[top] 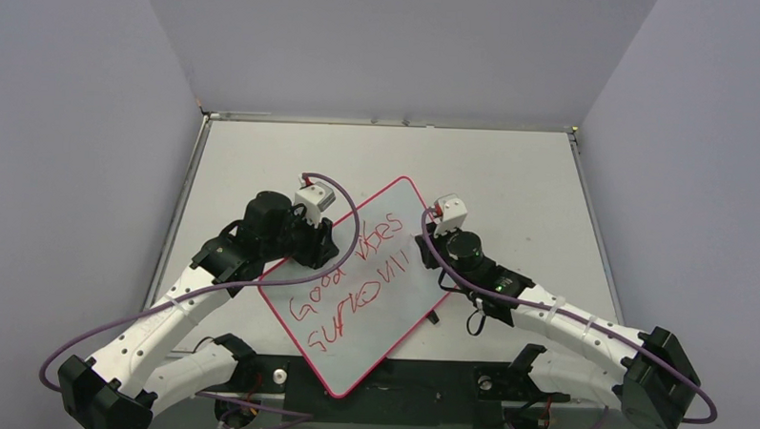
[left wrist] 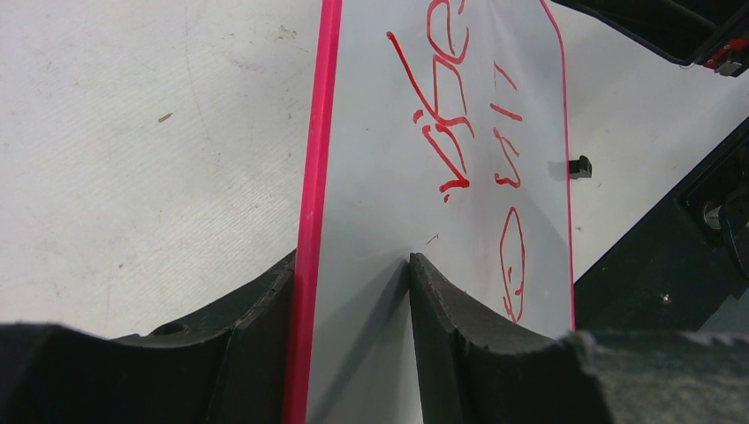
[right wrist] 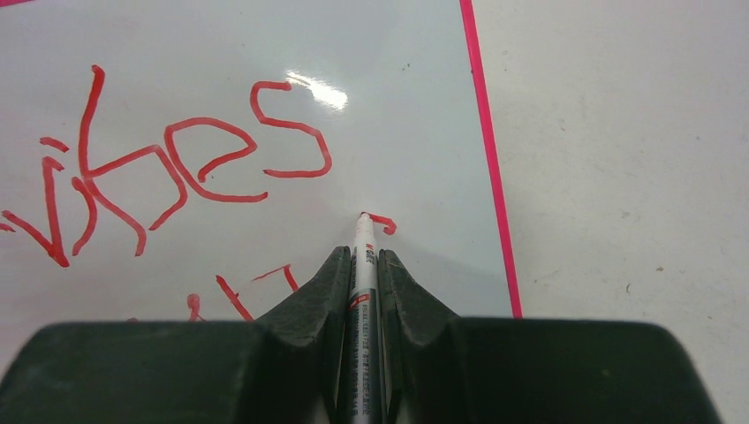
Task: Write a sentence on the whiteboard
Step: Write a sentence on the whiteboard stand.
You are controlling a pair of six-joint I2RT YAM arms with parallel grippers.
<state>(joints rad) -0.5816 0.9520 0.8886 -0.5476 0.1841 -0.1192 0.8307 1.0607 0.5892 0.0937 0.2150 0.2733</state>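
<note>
The whiteboard [top: 392, 212] lies turned like a diamond on the table, with a thin pink frame. The sentence [top: 340, 282] runs across it in two lines of red handwriting, roughly "Good vibes" above a scrawled line. My left gripper [left wrist: 353, 269] is shut on the board's left edge, one finger on the face and one behind the pink rim [left wrist: 309, 221]. My right gripper [right wrist: 364, 256] is shut on a silver marker [right wrist: 364, 296]. The marker's tip touches the board beside a small fresh red stroke [right wrist: 384, 223], under "vibes" [right wrist: 203, 163].
The pale grey tabletop [top: 511, 181] surrounds the board, with grey walls on three sides. A small black clip [left wrist: 578, 166] sits on the board's near long edge. Purple cables loop over both arms. The black arm mounts [top: 389, 382] sit at the near edge.
</note>
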